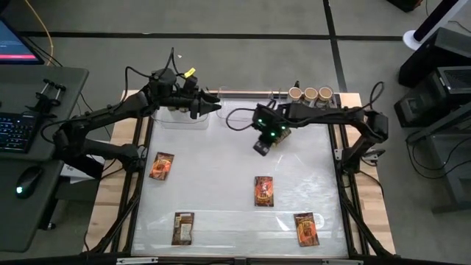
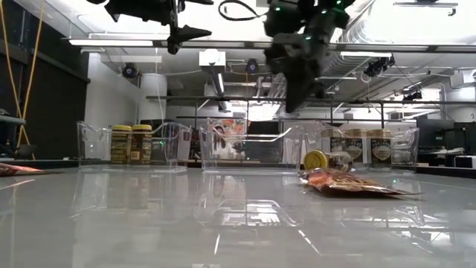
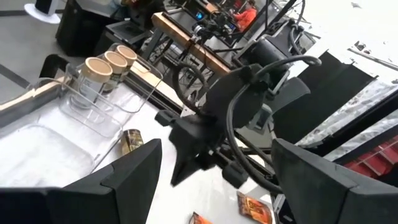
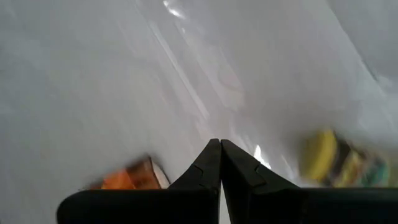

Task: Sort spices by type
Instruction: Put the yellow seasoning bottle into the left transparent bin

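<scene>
My left gripper (image 1: pixel 210 107) (image 3: pixel 214 186) hangs open above the far-left clear bin (image 1: pixel 184 119), which holds two upright yellow-lidded jars (image 2: pixel 130 144). My right gripper (image 1: pixel 262 146) (image 4: pixel 219 163) is shut, empty and raised over the table's far middle, pointing down. A third yellow-lidded jar (image 2: pixel 321 159) (image 4: pixel 329 158) lies on its side on the table near it. Three tan-lidded jars (image 1: pixel 310 93) (image 2: pixel 364 145) stand in the far-right bin. Several printed packets lie flat on the table: (image 1: pixel 162 165), (image 1: pixel 264 191), (image 1: pixel 183 227), (image 1: pixel 306 229).
A middle clear bin (image 2: pixel 245 149) stands between the other two along the far edge. A desk with keyboard and mouse (image 1: pixel 29 140) sits left of the table. Open tabletop lies between the packets and the bins.
</scene>
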You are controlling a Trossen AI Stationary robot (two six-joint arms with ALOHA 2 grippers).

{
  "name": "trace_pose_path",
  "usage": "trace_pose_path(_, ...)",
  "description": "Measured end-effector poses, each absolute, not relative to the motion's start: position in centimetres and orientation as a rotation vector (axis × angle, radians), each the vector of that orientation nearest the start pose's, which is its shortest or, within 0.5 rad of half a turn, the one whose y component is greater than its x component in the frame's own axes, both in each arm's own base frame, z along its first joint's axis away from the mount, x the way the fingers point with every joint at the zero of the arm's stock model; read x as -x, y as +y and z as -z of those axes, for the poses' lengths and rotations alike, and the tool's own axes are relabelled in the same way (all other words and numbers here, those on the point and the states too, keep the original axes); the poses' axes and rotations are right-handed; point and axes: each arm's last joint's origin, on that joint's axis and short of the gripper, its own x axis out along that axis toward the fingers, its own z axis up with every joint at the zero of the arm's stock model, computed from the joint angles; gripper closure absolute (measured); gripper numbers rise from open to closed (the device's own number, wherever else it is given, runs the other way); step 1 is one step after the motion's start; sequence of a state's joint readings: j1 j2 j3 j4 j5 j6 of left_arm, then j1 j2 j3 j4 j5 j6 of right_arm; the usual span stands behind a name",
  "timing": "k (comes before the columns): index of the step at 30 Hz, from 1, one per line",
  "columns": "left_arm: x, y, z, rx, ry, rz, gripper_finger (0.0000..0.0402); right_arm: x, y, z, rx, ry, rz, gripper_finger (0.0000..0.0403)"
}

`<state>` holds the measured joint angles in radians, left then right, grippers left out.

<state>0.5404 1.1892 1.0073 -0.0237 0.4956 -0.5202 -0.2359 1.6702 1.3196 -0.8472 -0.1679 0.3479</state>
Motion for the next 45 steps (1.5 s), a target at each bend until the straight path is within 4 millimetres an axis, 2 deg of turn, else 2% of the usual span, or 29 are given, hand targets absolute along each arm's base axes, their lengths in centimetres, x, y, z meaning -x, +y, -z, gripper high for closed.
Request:
trace_pose_path(5,-23.4,12.4,-34.3,0.596,0.177,-0.091,0.0112,-29.1,-6.5,-24.1,-0.604,1.201,0.314,0.0402)
trace_pose_path(8,-23.4,12.4,-34.3,0.585,0.177,-0.090,0.0112,-26.5,-6.0,-23.9,-0.701,1.169,0.387,0.0384)
trace_pose_path(12,-23.3,12.5,-34.4,0.565,0.170,-0.093,0.0112,-23.3,-5.3,-23.2,-0.897,1.027,0.574,0.0322)
trace_pose_path(17,-23.4,12.5,-34.4,0.560,0.162,-0.093,0.0112,-21.1,-5.4,-21.5,-1.194,0.662,0.900,0.0217)
trace_pose_path(21,-23.4,12.5,-34.5,0.558,0.160,-0.092,0.0112,-20.3,-6.3,-19.0,-1.460,0.410,1.121,0.0149)
trace_pose_path(24,-23.4,12.5,-34.5,0.557,0.157,-0.091,0.0112,-20.1,-7.2,-17.6,-1.524,0.342,1.202,0.0127)
trace_pose_path(27,-23.4,12.5,-34.5,0.557,0.157,-0.091,0.0112,-20.1,-7.9,-16.9,-1.558,0.307,1.282,0.0123)
trace_pose_path(38,-23.4,12.5,-34.5,0.557,0.158,-0.088,0.0112,-21.4,-10.3,-14.6,-1.639,0.210,1.337,0.0122)
trace_pose_path(45,-23.4,12.5,-34.5,0.557,0.159,-0.087,0.0112,-22.4,-10.8,-13.1,-1.671,0.186,1.339,0.0122)
